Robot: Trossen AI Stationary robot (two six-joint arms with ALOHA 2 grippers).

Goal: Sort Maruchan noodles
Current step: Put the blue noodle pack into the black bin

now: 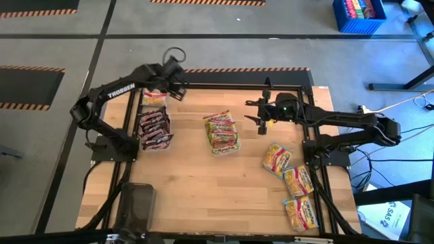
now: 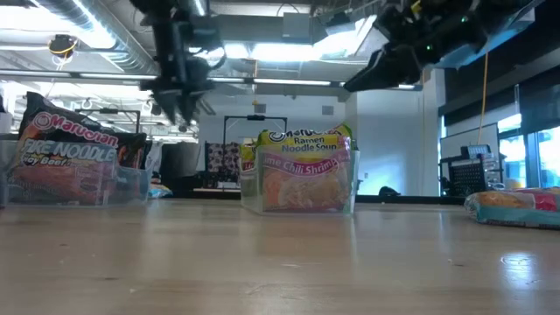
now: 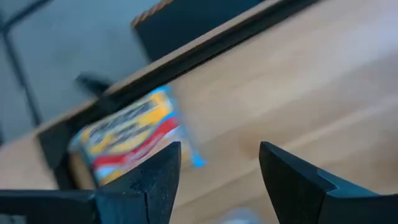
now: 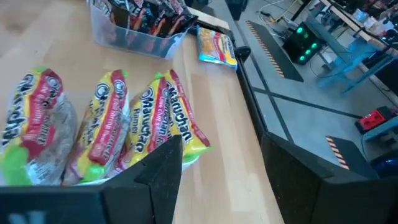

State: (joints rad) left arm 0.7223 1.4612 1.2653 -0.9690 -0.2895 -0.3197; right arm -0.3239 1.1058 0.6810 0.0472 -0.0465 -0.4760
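Maruchan noodles lie in three groups. Dark maroon packets (image 1: 154, 129) fill a clear tray at the left. Green-and-red packets (image 1: 222, 132) stand on edge in a clear tray (image 2: 297, 203) at the table's middle. Three yellow packets (image 1: 298, 181) lie flat along the right edge. One more yellow packet (image 3: 130, 140) lies flat at the far left corner. My left gripper (image 3: 221, 149) hangs open above the table beside that packet, holding nothing. My right gripper (image 4: 221, 140) is open and empty, raised just right of the middle tray, pointing toward it.
The black frame rail (image 1: 224, 87) runs along the table's far edge, close behind both grippers. Bare wood (image 1: 203, 190) stretches across the middle of the near half of the table. A blue crate (image 1: 359, 15) stands on the floor beyond the far right corner.
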